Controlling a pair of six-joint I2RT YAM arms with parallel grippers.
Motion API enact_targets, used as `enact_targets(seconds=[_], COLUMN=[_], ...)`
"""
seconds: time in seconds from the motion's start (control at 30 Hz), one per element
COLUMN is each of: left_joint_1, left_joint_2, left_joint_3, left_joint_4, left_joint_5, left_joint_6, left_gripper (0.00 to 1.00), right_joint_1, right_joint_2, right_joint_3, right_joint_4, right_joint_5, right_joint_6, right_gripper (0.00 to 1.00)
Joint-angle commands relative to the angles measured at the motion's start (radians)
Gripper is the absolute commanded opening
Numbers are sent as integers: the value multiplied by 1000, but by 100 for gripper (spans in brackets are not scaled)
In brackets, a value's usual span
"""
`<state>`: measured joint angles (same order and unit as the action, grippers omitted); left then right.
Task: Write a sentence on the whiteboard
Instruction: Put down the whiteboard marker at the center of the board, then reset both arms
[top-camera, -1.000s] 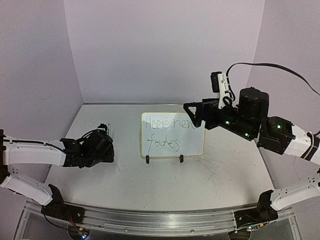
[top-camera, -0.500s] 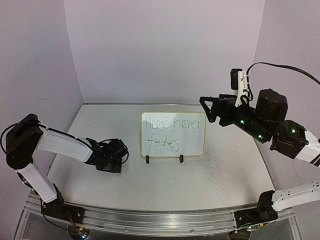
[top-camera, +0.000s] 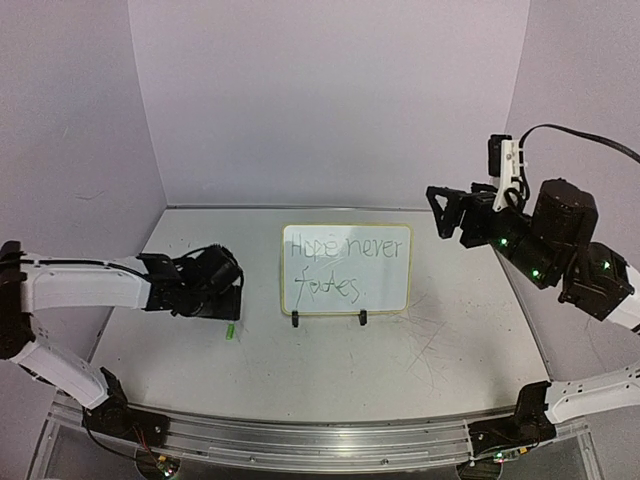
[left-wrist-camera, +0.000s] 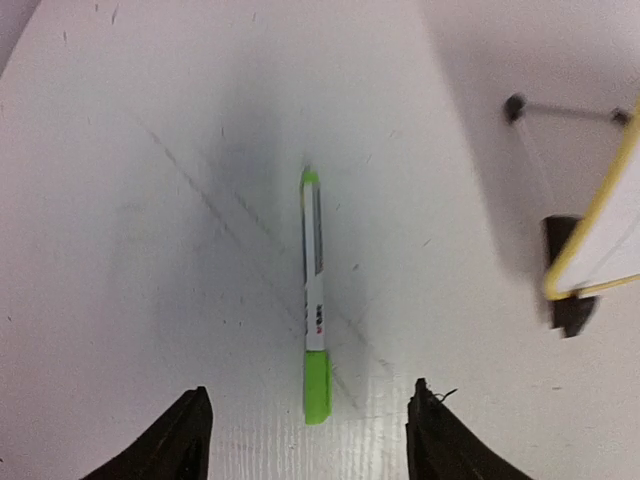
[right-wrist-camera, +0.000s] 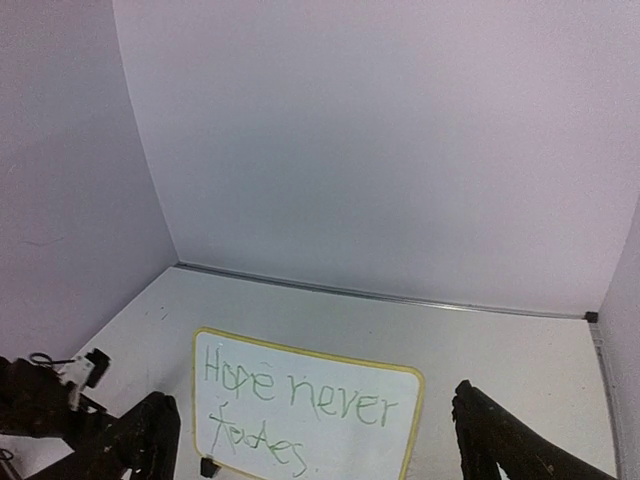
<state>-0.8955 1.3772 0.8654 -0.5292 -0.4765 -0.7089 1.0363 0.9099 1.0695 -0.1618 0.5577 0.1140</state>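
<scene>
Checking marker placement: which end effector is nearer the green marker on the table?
Left. The left end effector sits open right at the marker; the right end effector is raised past the whiteboard's right edge.

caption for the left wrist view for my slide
Green marker lies on the table under the open left gripper, near a corner of the whiteboard

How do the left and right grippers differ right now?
Height: the left gripper hangs low over the table; the right gripper is raised well above it, right of the whiteboard.
Aim: the left gripper looks down on a green marker lying loose on the table; the right gripper faces the whiteboard.
Shared: both open, both empty.
</scene>
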Motion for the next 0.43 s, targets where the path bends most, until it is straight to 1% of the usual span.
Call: enact_targets(seconds=[0.0,0.1,0.2,0.27,0.33,0.4], left_joint_1=[4,4,4,4,4,4], left_joint_2=[-257,-348,-400,-402,-390,-374], left_joint_3=[182,304,418,482,552,610], left_joint_4=[-35,43,187,235,259,268], left_joint_5=[-84,-78,-15,32,70,81], left_joint_6=[96,259,436,523,578,621], left_gripper=[81,89,93,95,97,99], right_joint_1=[-1,-1,-1,0,-1,-1], right_joint_2=[-23,-28,-18,-10,-12,-30], right_joint_3=[98,137,187,216,234,193], right_joint_4=[-54,-59,-59,-59,-55,1], right_joint_5=[177,199,225,242,245,249], right_joint_6=[-59,-96,-133,-154,-162,-198], right_gripper=[98,98,98,98,98,98])
